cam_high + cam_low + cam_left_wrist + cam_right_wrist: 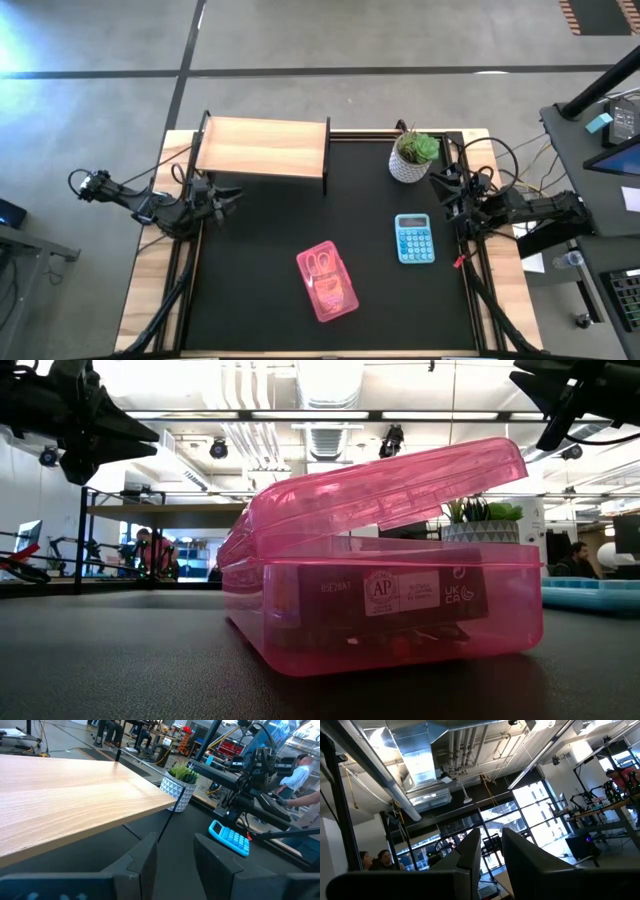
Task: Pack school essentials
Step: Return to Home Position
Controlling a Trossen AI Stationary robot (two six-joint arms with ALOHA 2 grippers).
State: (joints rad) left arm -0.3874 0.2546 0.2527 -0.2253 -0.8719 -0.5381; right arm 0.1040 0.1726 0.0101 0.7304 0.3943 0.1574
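Note:
A translucent pink case point(327, 281) lies on the black mat near the table's front middle. In the low view its lid point(400, 480) stands ajar over the base point(380, 615). A dark printed box point(400, 595) shows through the wall, lying inside on the bottom. Other school essentials inside cannot be made out. My left gripper point(232, 195) waits at the table's left edge beside the wooden shelf, open and empty point(175, 865). My right gripper point(440, 180) waits at the right edge near the plant, tipped upward, with a narrow empty gap between its fingers point(491, 855).
A wooden shelf point(262, 147) stands at the far left of the mat. A potted green plant point(413, 157) stands at the far right, with a blue calculator point(414, 238) in front of it. Bare mat lies between the case and the left arm. People show in the room beyond.

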